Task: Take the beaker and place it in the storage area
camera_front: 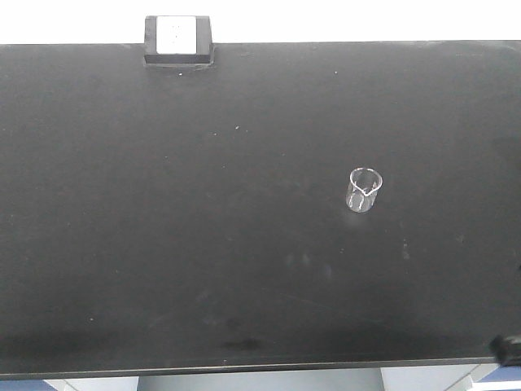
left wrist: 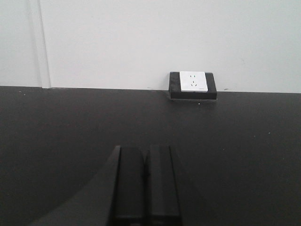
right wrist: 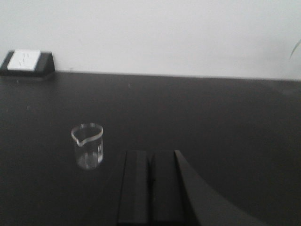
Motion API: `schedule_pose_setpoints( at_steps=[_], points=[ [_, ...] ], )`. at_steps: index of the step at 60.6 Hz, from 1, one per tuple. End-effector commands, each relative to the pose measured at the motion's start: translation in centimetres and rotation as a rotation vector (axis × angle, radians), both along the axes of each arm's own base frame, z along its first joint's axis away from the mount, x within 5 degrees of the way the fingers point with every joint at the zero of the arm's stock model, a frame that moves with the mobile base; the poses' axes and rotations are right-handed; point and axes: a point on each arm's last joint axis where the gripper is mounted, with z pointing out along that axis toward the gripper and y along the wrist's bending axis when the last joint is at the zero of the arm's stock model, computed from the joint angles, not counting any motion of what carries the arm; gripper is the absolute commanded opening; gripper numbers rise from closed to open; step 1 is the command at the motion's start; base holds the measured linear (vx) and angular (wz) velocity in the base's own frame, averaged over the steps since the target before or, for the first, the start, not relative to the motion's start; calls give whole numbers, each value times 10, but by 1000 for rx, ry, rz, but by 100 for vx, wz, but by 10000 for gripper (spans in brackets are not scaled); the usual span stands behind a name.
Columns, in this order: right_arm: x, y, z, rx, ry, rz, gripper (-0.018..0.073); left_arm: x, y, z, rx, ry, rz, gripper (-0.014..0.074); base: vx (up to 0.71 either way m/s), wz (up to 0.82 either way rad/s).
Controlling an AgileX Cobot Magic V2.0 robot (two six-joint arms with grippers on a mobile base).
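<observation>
Both grippers, left (left wrist: 142, 181) & right (right wrist: 150, 186), sit pressed together w/ nothing held, beaker (camera_front: 364, 190) upright on tabletop (camera_front: 163, 244) right of centre, so you risk toppling it if right gripper nudges it.

This looks like a laboratory: a wide matte black benchtop (camera_front: 163, 244) runs against a plain white wall (left wrist: 155, 42), a small glass beaker (camera_front: 364, 189) stands on it, and a bench-mounted socket box (camera_front: 177, 40) sits at the far edge.
</observation>
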Motion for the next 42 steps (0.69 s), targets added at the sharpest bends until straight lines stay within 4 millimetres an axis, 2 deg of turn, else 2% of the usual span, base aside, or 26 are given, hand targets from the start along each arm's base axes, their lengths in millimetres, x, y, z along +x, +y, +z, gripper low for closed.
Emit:
schedule_pose_setpoints(
  at_steps=[1,42],
  points=[
    [0,0,0,30,-70,-5,-8,0,-1,1,-10,-78,-19,-8,0,0],
    [0,0,3,28,-109,-4,-8,0,-1,1,-10,-77,-19,-8,0,0]
  ],
)
